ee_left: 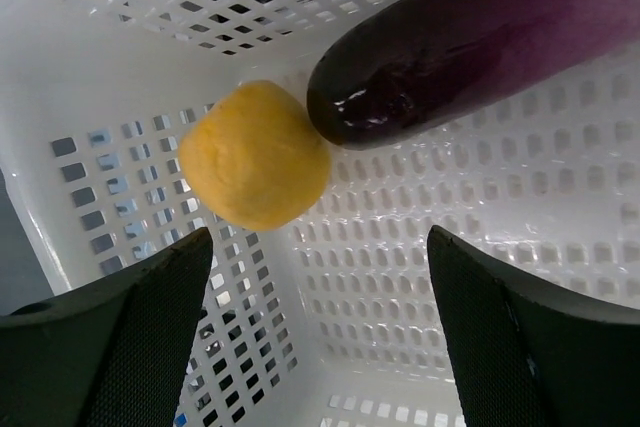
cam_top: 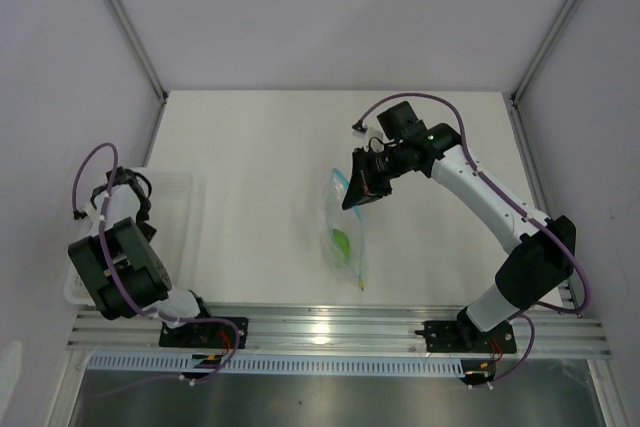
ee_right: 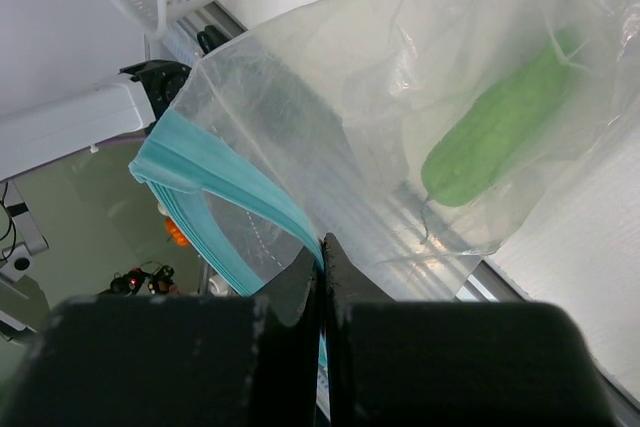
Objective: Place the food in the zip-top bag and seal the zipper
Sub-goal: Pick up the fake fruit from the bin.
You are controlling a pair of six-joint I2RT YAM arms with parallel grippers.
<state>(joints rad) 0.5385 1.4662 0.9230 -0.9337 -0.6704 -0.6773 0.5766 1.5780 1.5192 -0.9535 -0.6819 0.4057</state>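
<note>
My right gripper (ee_right: 322, 247) is shut on the light blue zipper strip (ee_right: 215, 182) of the clear zip-top bag (ee_right: 400, 97) and holds its mouth end up, gaping open. The green oblong food (ee_right: 495, 127) lies inside the bag; it also shows in the top view (cam_top: 341, 241), under the right gripper (cam_top: 357, 190). My left gripper (ee_left: 320, 267) is open inside the white perforated basket (ee_left: 480, 277), just short of the yellow food (ee_left: 255, 155) and the purple elongated food (ee_left: 480, 37). The pink food is out of view.
The basket (cam_top: 185, 197) stands at the table's left edge beside the left arm. The bag's lower end rests on the table (cam_top: 260, 147) near its front rail (cam_top: 330, 322). Grey walls and metal posts close in the table.
</note>
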